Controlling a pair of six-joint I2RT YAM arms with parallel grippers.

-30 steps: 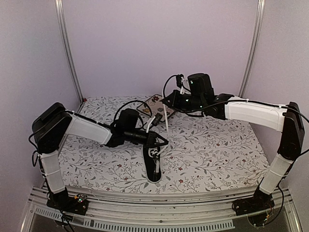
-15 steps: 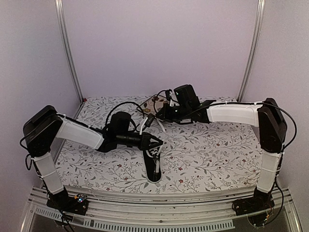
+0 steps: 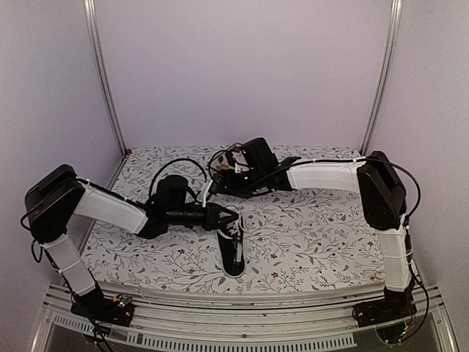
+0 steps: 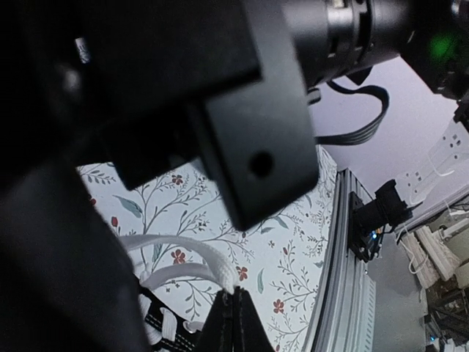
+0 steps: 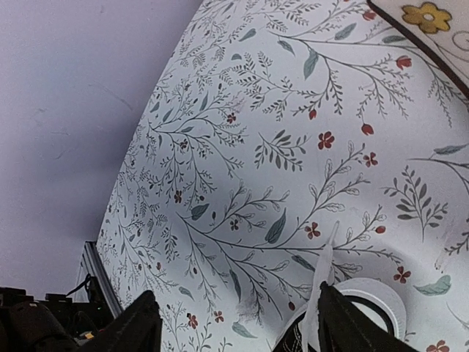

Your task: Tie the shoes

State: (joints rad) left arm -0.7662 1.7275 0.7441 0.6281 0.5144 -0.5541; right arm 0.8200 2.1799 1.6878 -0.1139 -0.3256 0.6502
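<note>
Grippers and a shoe on a flowered cloth. My right gripper (image 5: 236,312) had just sprung apart. A second before, its jaws were together and it hung high at the back right, drawing a strand of white lace (image 5: 319,282) up taut. Now it had swung down and to the left, past the floral plate (image 5: 432,18). The strand lay slack between its parted jaws, close beside one finger and gripped by neither.

My left gripper (image 4: 233,323) had stayed shut, its tips pinched together on the white lace just above the eyelets. Its arm had drawn back a little to the left.

Below both grippers, the black sneaker (image 3: 233,249) lay on the floral tablecloth (image 3: 330,227) near the front middle. Its toe cap pointed away from the arm bases, and it was in the same spot as before.

I judged that the right side had let go of its end after a pull, so the lace was held only from my left. No bow or knot showed in any view. The tying looked unfinished, and the right gripper would need to take a strand again.
</note>
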